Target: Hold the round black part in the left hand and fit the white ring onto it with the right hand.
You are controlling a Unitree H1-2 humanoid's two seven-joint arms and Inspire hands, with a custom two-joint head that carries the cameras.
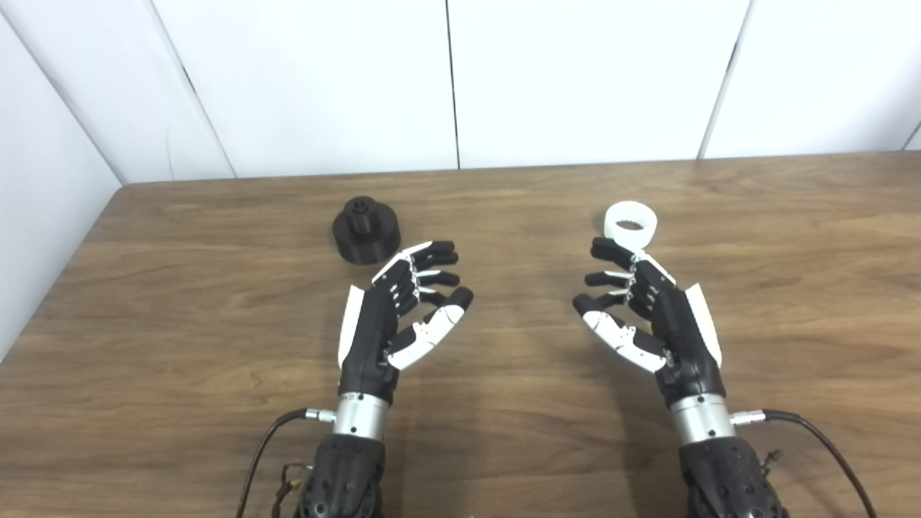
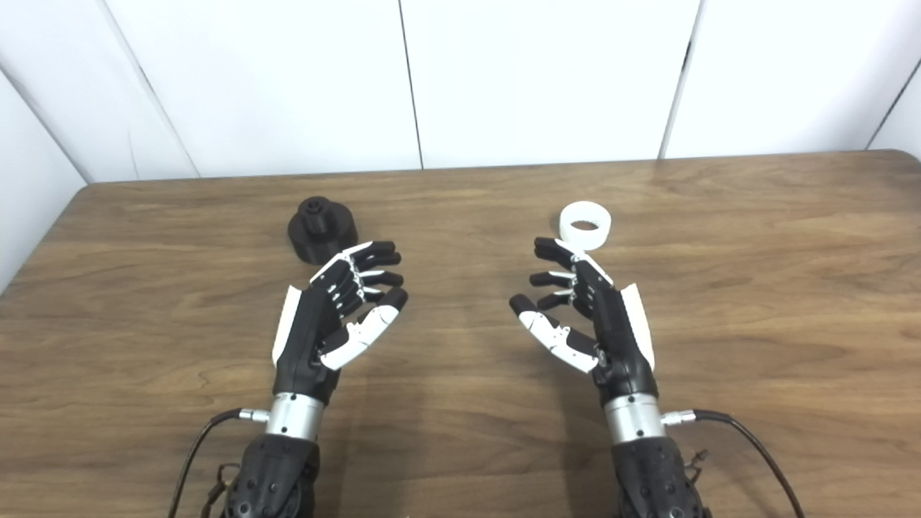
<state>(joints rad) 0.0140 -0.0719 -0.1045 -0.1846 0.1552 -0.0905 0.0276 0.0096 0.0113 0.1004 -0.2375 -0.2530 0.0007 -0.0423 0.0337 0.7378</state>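
The round black part sits on the wooden counter, far and to the left. The white ring lies far and to the right. The left hand is near the black part, the right hand near the ring. Both hands are empty, with their fingers spread apart.

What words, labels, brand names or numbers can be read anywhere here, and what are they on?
None can be read. The round black part, the white ring, the left hand, the right hand, the wooden table and the white wall panels all show plain surfaces, with no writing or marks visible.
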